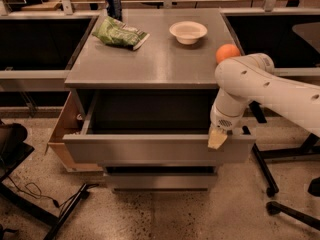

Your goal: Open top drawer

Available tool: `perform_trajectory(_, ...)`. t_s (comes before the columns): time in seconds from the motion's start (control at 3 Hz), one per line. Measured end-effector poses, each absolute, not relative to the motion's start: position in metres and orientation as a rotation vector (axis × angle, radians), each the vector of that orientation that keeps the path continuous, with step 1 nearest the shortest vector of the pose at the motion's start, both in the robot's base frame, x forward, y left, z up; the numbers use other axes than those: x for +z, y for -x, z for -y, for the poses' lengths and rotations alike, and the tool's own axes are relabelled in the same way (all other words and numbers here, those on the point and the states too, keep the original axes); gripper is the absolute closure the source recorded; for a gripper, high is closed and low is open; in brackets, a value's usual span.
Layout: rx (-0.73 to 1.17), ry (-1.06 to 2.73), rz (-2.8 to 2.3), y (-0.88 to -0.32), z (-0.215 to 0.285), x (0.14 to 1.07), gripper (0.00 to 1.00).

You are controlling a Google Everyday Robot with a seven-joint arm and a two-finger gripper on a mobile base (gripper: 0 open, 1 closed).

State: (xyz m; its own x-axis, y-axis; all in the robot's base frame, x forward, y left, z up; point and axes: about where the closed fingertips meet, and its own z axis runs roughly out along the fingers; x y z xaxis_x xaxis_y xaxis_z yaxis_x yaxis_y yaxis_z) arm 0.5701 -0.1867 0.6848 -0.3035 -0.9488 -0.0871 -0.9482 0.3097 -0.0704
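Top drawer [150, 149] is pulled well out of the cabinet, and its flat grey front stands forward of the lower drawers [160, 180]. The gripper [217, 139] is at the right end of that front's top edge, touching it; whether it is spread or clamped, I cannot tell. Up on the surface [155, 64] there's a can [113, 4] at back left, a green bag [120, 33] just beside it, a white bowl [188, 32], and an orange ball [228, 53] at the right edge. The print on the can and bag cannot be read.
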Motion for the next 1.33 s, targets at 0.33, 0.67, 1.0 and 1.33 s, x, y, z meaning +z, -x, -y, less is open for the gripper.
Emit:
perform_trajectory(0.33, -0.009, 1.783, -2.450, -0.5701, 0.1867, 0.6848, 0.27)
perform_trajectory(0.67, -0.009, 1.783, -2.450, -0.5701, 0.1867, 0.6848, 0.04)
perform_trajectory(1.0, -0.008, 1.783, -2.450, -0.5700, 0.1867, 0.6847, 0.00)
perform_trajectory(1.33, -0.007, 1.785, -2.451, -0.5691, 0.1866, 0.6831, 0.00)
